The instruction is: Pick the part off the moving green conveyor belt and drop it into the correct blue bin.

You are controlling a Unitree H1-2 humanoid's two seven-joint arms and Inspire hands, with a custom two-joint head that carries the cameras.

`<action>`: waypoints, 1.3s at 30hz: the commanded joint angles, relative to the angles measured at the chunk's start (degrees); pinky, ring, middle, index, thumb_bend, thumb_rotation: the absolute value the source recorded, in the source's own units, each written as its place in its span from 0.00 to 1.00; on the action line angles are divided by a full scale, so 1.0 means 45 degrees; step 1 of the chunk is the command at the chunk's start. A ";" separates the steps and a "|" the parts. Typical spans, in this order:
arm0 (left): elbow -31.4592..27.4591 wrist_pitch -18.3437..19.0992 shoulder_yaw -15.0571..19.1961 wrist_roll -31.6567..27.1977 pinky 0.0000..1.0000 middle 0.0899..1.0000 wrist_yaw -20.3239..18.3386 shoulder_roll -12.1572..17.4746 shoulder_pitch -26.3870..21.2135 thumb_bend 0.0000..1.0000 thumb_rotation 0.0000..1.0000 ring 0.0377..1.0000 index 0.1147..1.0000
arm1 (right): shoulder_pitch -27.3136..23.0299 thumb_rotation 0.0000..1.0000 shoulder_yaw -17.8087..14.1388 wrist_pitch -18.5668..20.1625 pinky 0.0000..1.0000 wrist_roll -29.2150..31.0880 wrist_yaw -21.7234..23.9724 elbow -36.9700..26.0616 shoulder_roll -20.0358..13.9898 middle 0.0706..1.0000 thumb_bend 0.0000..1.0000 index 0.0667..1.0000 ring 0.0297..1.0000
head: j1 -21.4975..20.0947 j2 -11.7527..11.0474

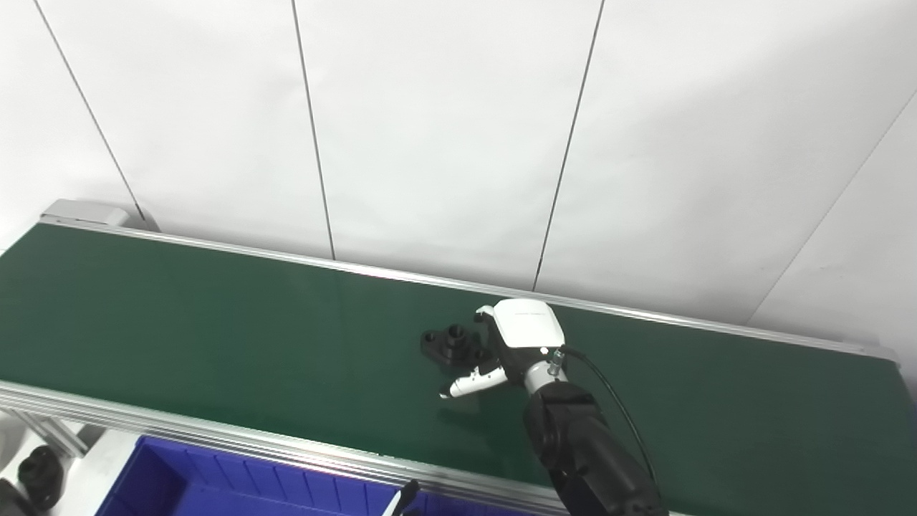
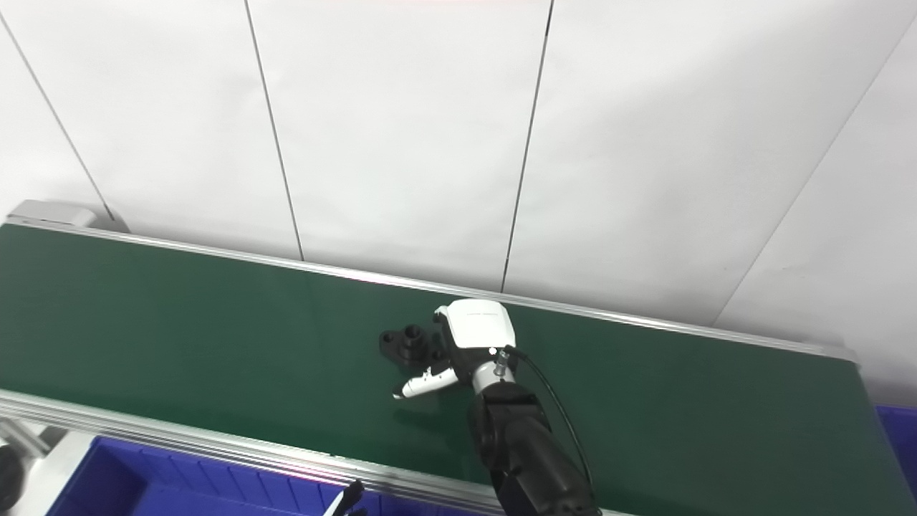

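A black part with a short round boss lies on the green conveyor belt, near its middle. My right hand reaches over the belt from the lower right and sits against the part's right side. Its fingers touch or overlap the part's right end, while the white thumb sticks out to the left below the part, apart from it. The hand looks open, with the part resting on the belt. Of my left hand, only a dark and white fingertip shows at the bottom edge.
A blue bin with ribbed walls stands below the belt's near aluminium rail. The corner of a second blue bin shows at the right edge. Black parts lie at the lower left. A white panelled wall backs the belt.
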 commanded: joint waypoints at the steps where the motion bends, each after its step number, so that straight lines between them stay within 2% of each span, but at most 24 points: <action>1: -0.0369 -0.0134 -0.0115 0.0124 0.80 1.00 0.0036 -0.0139 0.0224 0.79 0.95 0.96 1.00 | -0.0453 0.66 0.0113 0.0119 0.48 0.0216 -0.0328 0.0056 0.0351 0.64 1.00 0.75 0.54 | 0.0072 0.0010; 5: -0.0356 -0.0274 -0.0179 0.0287 0.78 1.00 0.0181 -0.0229 0.0335 0.77 0.96 0.94 1.00 | -0.0469 0.66 0.0296 0.0128 0.48 0.0368 -0.0587 0.0363 0.0398 0.62 0.99 0.73 0.55 | 0.0183 0.0035; 9: -0.0670 0.0054 -0.0215 0.0583 0.79 1.00 0.0190 -0.0315 0.0580 0.77 0.97 0.94 1.00 | -0.0468 0.66 0.0256 0.0045 0.46 0.0657 -0.0895 0.0609 0.0506 0.62 0.99 0.73 0.54 | 0.0263 0.0087; 12: -0.0838 0.0154 -0.0254 0.0663 0.79 1.00 0.0121 -0.0324 0.0700 0.77 0.98 0.94 1.00 | -0.0378 0.66 0.0243 -0.0149 0.44 0.0836 -0.1539 0.0722 0.0634 0.62 0.97 0.72 0.54 | 0.0358 0.0143; 14: -0.0920 0.0234 -0.0268 0.0684 0.80 1.00 0.0068 -0.0307 0.0724 0.78 0.97 0.94 1.00 | -0.0297 0.64 0.0277 -0.0392 0.36 0.0964 -0.2195 0.0868 0.0713 0.56 0.95 0.72 0.45 | 0.0393 0.0157; 15: -0.0938 0.0249 -0.0274 0.0681 0.81 1.00 0.0049 -0.0290 0.0726 0.77 0.96 0.94 1.00 | -0.0273 0.61 0.0316 -0.0475 0.28 0.1024 -0.2465 0.0948 0.0741 0.48 0.86 0.71 0.35 | 0.0396 0.0162; 16: -0.0944 0.0224 -0.0292 0.0665 0.81 1.00 0.0013 -0.0250 0.0718 0.77 0.95 0.94 1.00 | -0.0212 0.61 0.0276 -0.0730 0.25 0.1203 -0.2983 0.1117 0.0794 0.45 0.83 0.70 0.32 | 0.0388 0.0186; 17: -0.0952 0.0209 -0.0306 0.0654 0.82 1.00 -0.0011 -0.0221 0.0714 0.76 0.93 0.94 1.00 | -0.0177 0.46 0.0261 -0.0910 0.19 0.1356 -0.3369 0.1246 0.0827 0.35 0.68 0.64 0.24 | 0.0388 0.0186; 18: -0.0996 0.0270 -0.0333 0.0645 0.82 1.00 -0.0081 -0.0176 0.0707 0.75 0.93 0.95 1.00 | -0.0108 0.45 0.0173 -0.1277 0.19 0.1608 -0.3974 0.1468 0.0871 0.34 0.67 0.63 0.24 | 0.0369 0.0205; 19: -0.1030 0.0321 -0.0351 0.0639 0.81 1.00 -0.0131 -0.0145 0.0703 0.75 0.93 0.95 1.00 | -0.0076 0.27 0.0134 -0.1540 0.16 0.1812 -0.4423 0.1650 0.0896 0.28 0.57 0.53 0.20 | 0.0369 0.0205; 20: -0.1083 0.0376 -0.0365 0.0624 0.81 1.00 -0.0169 -0.0121 0.0703 0.75 0.93 0.95 1.00 | -0.0019 0.20 0.0107 -0.1833 0.15 0.1968 -0.4956 0.1876 0.0927 0.27 0.54 0.49 0.19 | 0.0369 0.0244; 22: -0.1110 0.0431 -0.0392 0.0487 0.82 1.00 -0.0225 -0.0099 0.0696 0.74 0.92 0.95 1.00 | 0.0049 0.14 0.0163 -0.2116 0.13 0.2091 -0.5707 0.2226 0.0963 0.24 0.51 0.46 0.17 | 0.0367 0.0257; 28: -0.1157 0.0580 -0.0467 0.0340 0.85 1.00 -0.0407 -0.0002 0.0641 0.77 0.90 0.97 1.00 | 0.0227 0.12 0.0446 -0.1575 0.11 0.2024 -0.6679 0.2668 0.1089 0.22 0.50 0.45 0.15 | 0.0350 0.0318; 31: -0.1242 0.0744 -0.0497 0.0441 0.85 1.00 -0.0487 0.0078 0.0605 0.78 0.89 0.97 1.00 | 0.0365 0.12 0.0433 -0.1597 0.11 0.2180 -0.7013 0.2730 0.1121 0.21 0.51 0.45 0.15 | 0.0350 0.0318; 34: -0.1027 0.0429 -0.0490 0.0254 0.86 1.00 -0.0482 0.0118 0.0513 0.77 0.88 0.97 1.00 | 0.0494 0.12 0.0487 -0.1630 0.10 0.2265 -0.7107 0.2727 0.1108 0.20 0.51 0.45 0.14 | 0.0278 0.0387; 39: -0.1227 0.0819 -0.0480 0.0280 0.86 1.00 -0.0613 0.0207 0.0525 0.78 0.87 0.98 1.00 | 0.0647 0.13 0.0625 -0.1557 0.11 0.2243 -0.6982 0.2608 0.0954 0.20 0.51 0.45 0.14 | 0.0162 0.0380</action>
